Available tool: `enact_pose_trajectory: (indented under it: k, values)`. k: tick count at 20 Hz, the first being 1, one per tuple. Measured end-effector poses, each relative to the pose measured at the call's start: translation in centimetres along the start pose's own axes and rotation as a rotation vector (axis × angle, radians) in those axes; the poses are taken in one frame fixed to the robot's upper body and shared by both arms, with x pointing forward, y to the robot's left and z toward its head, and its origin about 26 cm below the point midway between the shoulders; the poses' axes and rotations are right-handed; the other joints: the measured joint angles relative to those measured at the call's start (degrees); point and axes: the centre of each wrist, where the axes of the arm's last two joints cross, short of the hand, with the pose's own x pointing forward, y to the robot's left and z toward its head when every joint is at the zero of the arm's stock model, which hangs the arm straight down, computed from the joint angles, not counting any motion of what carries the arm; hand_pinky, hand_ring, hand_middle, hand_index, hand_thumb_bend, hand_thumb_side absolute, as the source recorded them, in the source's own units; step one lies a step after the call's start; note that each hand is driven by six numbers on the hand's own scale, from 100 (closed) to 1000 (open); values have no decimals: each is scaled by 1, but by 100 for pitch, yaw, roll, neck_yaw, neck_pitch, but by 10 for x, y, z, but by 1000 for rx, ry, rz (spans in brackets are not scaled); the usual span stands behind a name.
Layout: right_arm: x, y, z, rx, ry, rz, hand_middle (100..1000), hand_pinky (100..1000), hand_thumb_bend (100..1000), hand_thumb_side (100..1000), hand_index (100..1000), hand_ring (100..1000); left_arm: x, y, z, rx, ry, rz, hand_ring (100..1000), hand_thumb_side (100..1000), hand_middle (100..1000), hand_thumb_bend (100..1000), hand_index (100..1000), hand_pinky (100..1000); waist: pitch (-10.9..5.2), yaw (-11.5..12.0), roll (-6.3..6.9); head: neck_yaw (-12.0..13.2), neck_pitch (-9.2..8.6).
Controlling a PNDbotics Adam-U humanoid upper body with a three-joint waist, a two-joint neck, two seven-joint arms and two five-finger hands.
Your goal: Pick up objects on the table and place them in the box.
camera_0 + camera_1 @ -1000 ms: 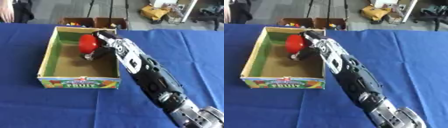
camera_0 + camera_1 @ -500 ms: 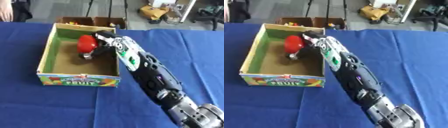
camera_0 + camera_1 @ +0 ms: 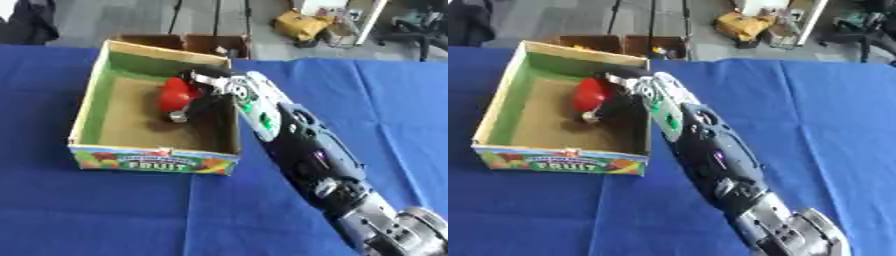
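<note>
A cardboard fruit box (image 3: 154,159) with green inner walls stands on the blue tablecloth at the left. My right arm reaches in over the box's right wall from the lower right. Inside, my right hand (image 3: 213,94) is curled round a round red object (image 3: 175,95), with one fingertip (image 3: 178,118) pointing down below it near the brown floor. In the right eye view the red object (image 3: 590,94) sits low in the box, toward its back right. Whether it touches the floor is hidden by the hand. My left hand shows in neither view.
Blue cloth (image 3: 105,210) covers the table around the box. Behind the table's far edge stand two brown crates (image 3: 184,42), and further back on the floor is yellow clutter (image 3: 302,25). A dark shape (image 3: 26,22) shows at the far left corner.
My right hand has sunk lower inside the box with the red object still in it. The whole picture has shifted slightly, so the camera moved too.
</note>
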Motion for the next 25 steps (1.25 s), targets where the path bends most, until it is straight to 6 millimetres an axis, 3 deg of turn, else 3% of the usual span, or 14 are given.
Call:
enact_pose_trajectory:
  k: [9,13,21,25]
  values:
    - [6,-4,3,-35,-48,-38,820,710,529,650,1000,807,0,0,0,-5,6,-2,847,1000,693,100,769,727,-1,-50,43,3,0]
    - [18,-16,10,-110,-110,-51,818,708,520,661,998,804,0,0,1,-8,10,-4,846,1000,692,100,768,727,-1,-75,72,10,2]
    - [33,-53,41,-331,-194,21,819,699,514,643,989,802,-1,2,4,-9,22,-9,845,1000,692,100,768,726,-35,-179,155,72,50]
    - [33,-62,59,-426,-225,44,820,695,519,623,991,796,-1,2,5,-9,26,-12,844,1000,692,100,768,726,-58,-241,211,109,56]
